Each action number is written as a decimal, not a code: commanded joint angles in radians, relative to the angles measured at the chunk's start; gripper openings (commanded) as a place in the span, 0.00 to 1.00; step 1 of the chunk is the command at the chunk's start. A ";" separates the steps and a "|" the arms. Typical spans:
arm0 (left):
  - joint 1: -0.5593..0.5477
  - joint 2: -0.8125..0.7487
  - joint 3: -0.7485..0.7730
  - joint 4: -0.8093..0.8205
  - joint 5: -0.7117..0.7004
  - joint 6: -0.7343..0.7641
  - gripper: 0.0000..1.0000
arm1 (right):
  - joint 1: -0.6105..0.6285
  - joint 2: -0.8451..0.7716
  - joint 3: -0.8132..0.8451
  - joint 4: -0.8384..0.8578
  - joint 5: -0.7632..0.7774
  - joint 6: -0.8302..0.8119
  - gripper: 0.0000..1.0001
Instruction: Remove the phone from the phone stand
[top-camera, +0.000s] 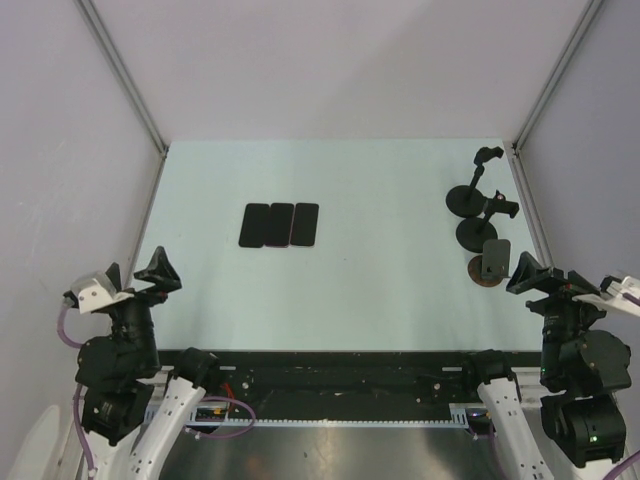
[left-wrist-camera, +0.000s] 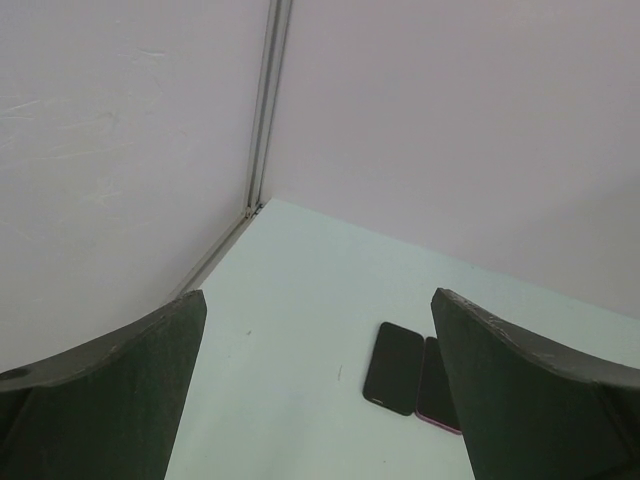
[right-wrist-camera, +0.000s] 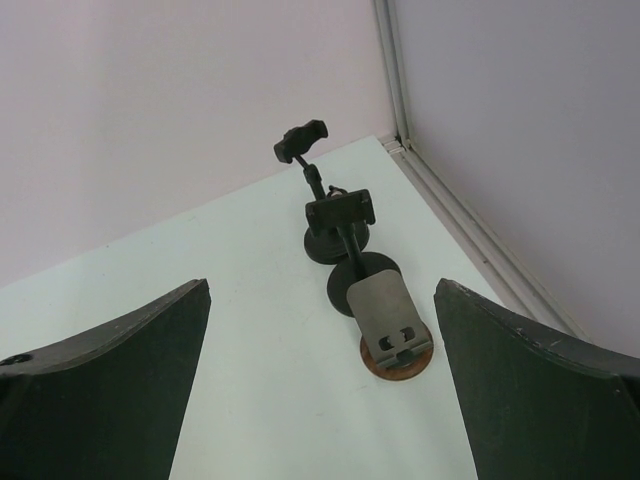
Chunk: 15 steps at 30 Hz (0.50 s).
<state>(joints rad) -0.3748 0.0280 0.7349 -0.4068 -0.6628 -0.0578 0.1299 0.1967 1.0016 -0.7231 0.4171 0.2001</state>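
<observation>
- Left gripper (left-wrist-camera: 318, 300) wide open, nothing between its broad, curved, matte-black fingers (left-wrist-camera: 110, 400).
- Right gripper (right-wrist-camera: 322, 290) likewise spread apart and unloaded, with the same dark tapered shape.
- Ahead of the left gripper and toward its right: three phones (top-camera: 279, 224), flat glossy black slabs with rounded corners, edge to edge in a row on the table (top-camera: 380, 300); pinkish rim on one in the left wrist view.
- Ahead of the right gripper, in a line running away from it: three phone stands (top-camera: 476, 233).
- Nearest stand (right-wrist-camera: 390, 320): a grey plate with a small lip, tilted on a round rust-brown base.
- Middle stand (right-wrist-camera: 342, 212) and far stand (right-wrist-camera: 300, 141): thin black stems on round black bases, clamp heads on top.
- Phones well apart from the stands, off to the right gripper's left.
- Underneath, smooth pale mint tabletop; beyond, plain matte walls (top-camera: 350, 60) with grey corner rails (top-camera: 122, 75).
</observation>
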 joint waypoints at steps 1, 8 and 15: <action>-0.001 0.064 0.011 -0.024 0.077 -0.034 1.00 | 0.013 -0.046 -0.003 0.014 0.037 -0.033 1.00; -0.003 0.075 -0.002 -0.038 0.114 -0.066 1.00 | 0.013 -0.074 -0.012 -0.019 0.066 -0.045 1.00; -0.001 0.073 -0.020 -0.046 0.137 -0.099 1.00 | 0.014 -0.092 -0.008 -0.035 0.045 -0.050 1.00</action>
<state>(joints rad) -0.3748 0.1001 0.7296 -0.4488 -0.5644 -0.1188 0.1368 0.1162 0.9874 -0.7509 0.4644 0.1638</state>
